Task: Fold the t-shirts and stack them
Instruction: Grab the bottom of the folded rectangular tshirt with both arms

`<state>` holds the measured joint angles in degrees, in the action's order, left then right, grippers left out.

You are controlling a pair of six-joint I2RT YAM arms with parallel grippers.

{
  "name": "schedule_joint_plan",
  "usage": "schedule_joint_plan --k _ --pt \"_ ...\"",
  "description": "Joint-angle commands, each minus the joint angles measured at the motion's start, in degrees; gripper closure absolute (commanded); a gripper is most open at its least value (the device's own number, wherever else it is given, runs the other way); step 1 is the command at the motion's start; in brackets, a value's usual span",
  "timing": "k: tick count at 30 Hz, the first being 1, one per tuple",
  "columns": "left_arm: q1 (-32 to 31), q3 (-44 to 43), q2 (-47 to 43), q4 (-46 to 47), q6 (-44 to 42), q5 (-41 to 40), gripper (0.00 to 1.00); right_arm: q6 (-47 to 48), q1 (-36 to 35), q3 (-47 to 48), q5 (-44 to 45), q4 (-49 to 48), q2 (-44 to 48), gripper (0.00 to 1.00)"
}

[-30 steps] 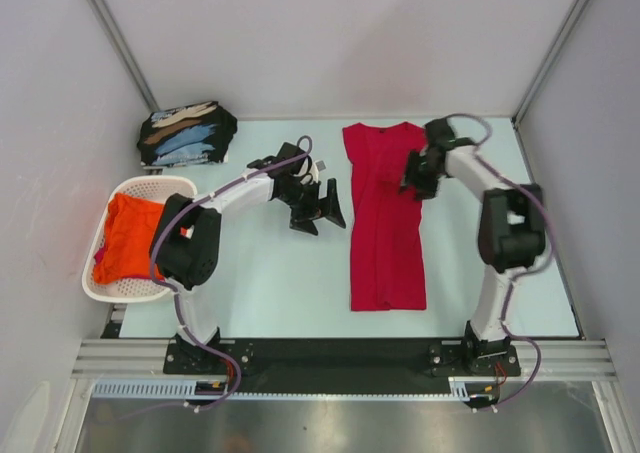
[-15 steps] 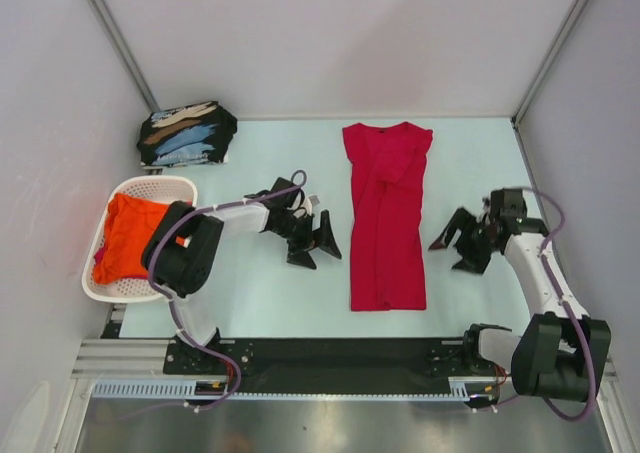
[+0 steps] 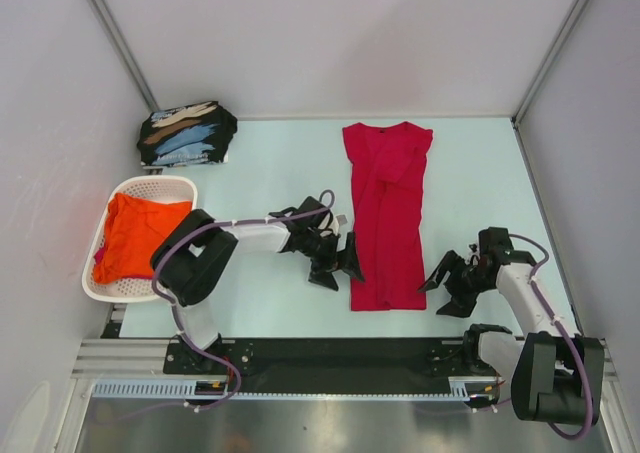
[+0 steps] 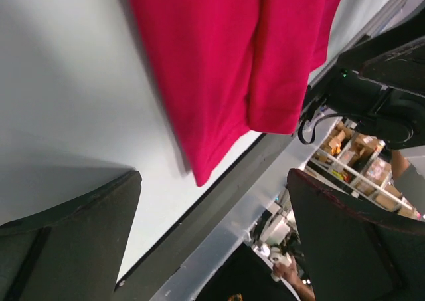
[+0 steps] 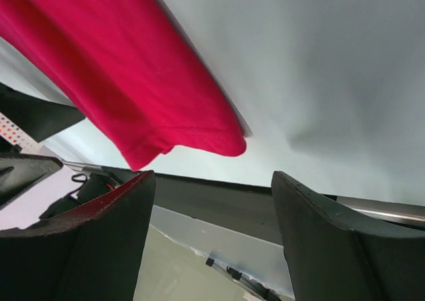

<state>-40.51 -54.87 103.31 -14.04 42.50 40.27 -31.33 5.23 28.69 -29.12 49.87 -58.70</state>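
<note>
A crimson red t-shirt (image 3: 385,213) lies flat on the table as a long narrow strip, its sides folded in and its neck at the far end. Its near hem shows in both wrist views (image 4: 219,82) (image 5: 126,82). My left gripper (image 3: 338,267) hangs open just left of the near-left hem corner, nothing between its fingers. My right gripper (image 3: 447,289) is open just right of the near-right hem corner, also empty. A folded black t-shirt with light-blue and tan print (image 3: 186,133) rests at the far left. An orange t-shirt (image 3: 135,235) lies in the basket.
The white perforated basket (image 3: 158,185) stands at the left edge of the table. Grey walls close in the table on three sides. A black strip and metal rail (image 3: 340,358) run along the near edge, by the arm bases.
My right arm has swung from the shirt's far right sleeve down to the near-right hem corner. My left gripper has moved nearer and rightward to the near-left hem corner. The red shirt's right sleeve now lies folded in.
</note>
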Motion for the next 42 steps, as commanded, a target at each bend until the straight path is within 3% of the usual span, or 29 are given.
schedule_joint_plan --k 1,4,8,23,24,26,28,29,30,31,32,42 --pt "-2.73 -0.06 2.77 1.21 3.81 -2.12 0.00 -1.45 -1.80 -0.21 1.78 0.40 -0.45 0.25" --pt "-4.66 -0.85 4.62 1.73 5.22 -2.30 0.00 -3.81 -3.56 -0.82 3.98 -0.64 -0.81 0.26" --pt "-6.59 -2.43 6.47 2.27 6.63 -2.57 0.02 -9.26 -6.71 -3.89 5.56 -7.04 -0.19 0.37" --pt "-9.59 -3.66 9.19 -8.54 7.60 -6.96 0.06 -12.35 -16.12 -1.18 11.02 -19.10 -14.86 0.37" --pt "-9.59 -3.75 9.72 -9.76 7.51 -7.31 0.10 -12.52 -16.48 -0.83 11.19 -19.02 -15.22 0.36" --pt "-9.59 -3.84 10.16 -9.95 7.60 -7.14 0.18 -12.26 -16.84 0.23 11.46 -19.02 -15.57 0.56" --pt "-9.67 -4.19 10.86 -9.86 7.42 -6.70 0.45 -12.78 -16.84 0.58 11.20 -18.84 -15.40 0.93" --pt "-9.76 -4.71 11.21 -9.78 7.25 -6.52 0.56 -12.62 -16.92 1.10 11.11 -18.58 -15.31 0.96" --pt "-9.76 -4.98 11.48 -10.04 7.25 -6.52 0.83 -12.44 -17.01 1.46 11.11 -18.23 -15.57 0.98" --pt "-9.85 -5.24 12.26 -10.30 7.07 -6.43 0.95 -12.09 -17.01 1.81 11.19 -17.27 -15.48 1.00" --pt "-9.76 -5.77 12.36 -10.82 6.63 -6.35 1.00 -11.65 -16.93 2.77 11.72 -16.56 -15.57 1.00" --pt "-8.44 -12.09 6.39 -18.29 1.98 -10.03 1.00 -6.90 -17.10 11.21 10.93 -5.31 -12.06 1.00"
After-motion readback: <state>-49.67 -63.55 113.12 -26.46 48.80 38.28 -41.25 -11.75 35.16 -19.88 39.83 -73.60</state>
